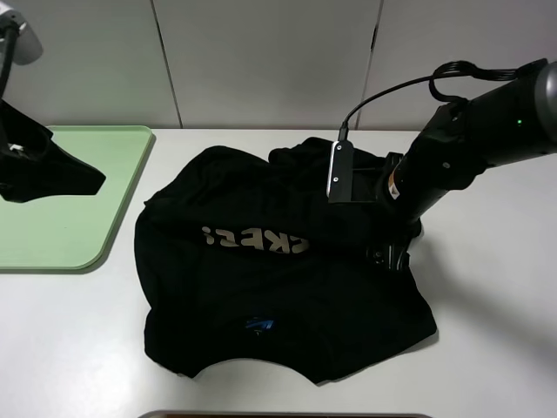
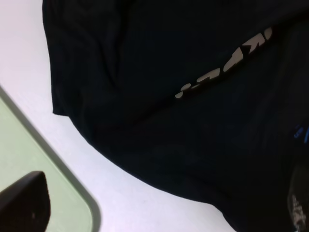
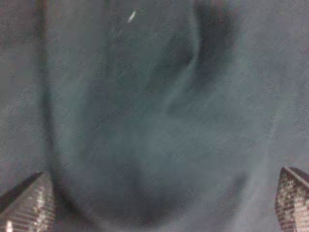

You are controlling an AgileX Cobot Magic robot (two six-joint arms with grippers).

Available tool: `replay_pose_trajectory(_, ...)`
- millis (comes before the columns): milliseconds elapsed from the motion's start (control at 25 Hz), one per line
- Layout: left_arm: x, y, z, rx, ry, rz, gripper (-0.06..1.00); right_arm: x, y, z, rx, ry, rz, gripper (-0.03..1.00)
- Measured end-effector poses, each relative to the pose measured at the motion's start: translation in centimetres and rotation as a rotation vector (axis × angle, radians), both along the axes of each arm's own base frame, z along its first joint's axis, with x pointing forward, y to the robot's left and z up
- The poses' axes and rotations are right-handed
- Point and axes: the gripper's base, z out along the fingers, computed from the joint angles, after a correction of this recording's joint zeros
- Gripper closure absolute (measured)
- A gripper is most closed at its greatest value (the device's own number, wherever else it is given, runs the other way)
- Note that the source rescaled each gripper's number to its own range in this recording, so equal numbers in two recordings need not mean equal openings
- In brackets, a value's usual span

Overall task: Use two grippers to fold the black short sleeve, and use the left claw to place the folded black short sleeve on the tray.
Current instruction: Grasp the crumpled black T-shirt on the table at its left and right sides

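The black short sleeve (image 1: 261,287) lies loosely spread on the white table, its pale letters (image 1: 261,239) upside down and its blue neck label (image 1: 258,326) near the front. The pale green tray (image 1: 104,200) sits to its left. My left claw (image 1: 61,170) hovers over the tray, open and empty; in its wrist view the left claw (image 2: 161,212) spans the shirt's edge (image 2: 169,121) and the tray corner (image 2: 38,159). My right gripper (image 1: 392,252) hovers over the shirt's right side. In its wrist view the right gripper (image 3: 159,203) is open wide, with dark fabric (image 3: 154,106) filling the gap.
The white table (image 1: 496,287) has bare surface right of the shirt and along the front left. Grey wall panels (image 1: 261,61) stand behind. A dark edge (image 1: 287,415) shows at the very front. A silver fixture (image 1: 22,39) is at the top left.
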Motion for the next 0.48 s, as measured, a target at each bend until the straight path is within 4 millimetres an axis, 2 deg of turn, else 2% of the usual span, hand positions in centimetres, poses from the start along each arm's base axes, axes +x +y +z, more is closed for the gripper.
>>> replay_pose_trajectory(200,0.0,0.0,0.0,0.001,-0.002,-0.001,-0.04,0.5,0.5,-0.8,0.043,-0.033,0.011,-0.03)
replay_pose_trajectory(360,0.0,0.0,0.0,0.001,-0.002,-0.001,-0.04,0.6,0.5,-2.3,0.004,-0.011,0.051,-0.02)
replay_pose_trajectory(400,0.0,0.0,0.0,0.001,-0.005,0.0,-0.04,0.6,0.5,-2.6,-0.008,-0.006,0.062,0.02)
replay_pose_trajectory(480,0.1,0.0,0.1,0.0,-0.016,0.006,-0.04,0.6,0.4,-2.9,-0.026,-0.002,0.081,0.21)
